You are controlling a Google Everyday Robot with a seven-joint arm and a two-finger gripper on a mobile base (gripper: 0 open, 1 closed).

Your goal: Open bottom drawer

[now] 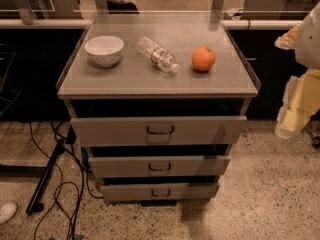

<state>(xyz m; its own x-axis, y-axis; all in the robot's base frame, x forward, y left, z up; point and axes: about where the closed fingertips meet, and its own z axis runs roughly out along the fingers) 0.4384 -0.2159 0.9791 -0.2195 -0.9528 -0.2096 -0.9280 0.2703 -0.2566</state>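
Note:
The grey cabinet [75, 86] stands in the middle of the camera view with three grey drawers stacked under its top. The bottom drawer [125, 193] is the lowest and narrowest front, with a small dark loop handle [161, 192] at its centre. A dark gap shows above its front. My gripper [289, 124] hangs at the right edge on a white and yellowish arm. It is well to the right of the cabinet, well above the top drawer, and touches nothing.
The top drawer [110, 131] and middle drawer [120, 166] sit above the bottom one. On the cabinet top are a white bowl [104, 50], a lying plastic bottle [158, 55] and an orange [203, 59]. Black cables and a dark pole [46, 176] lie on the floor at left.

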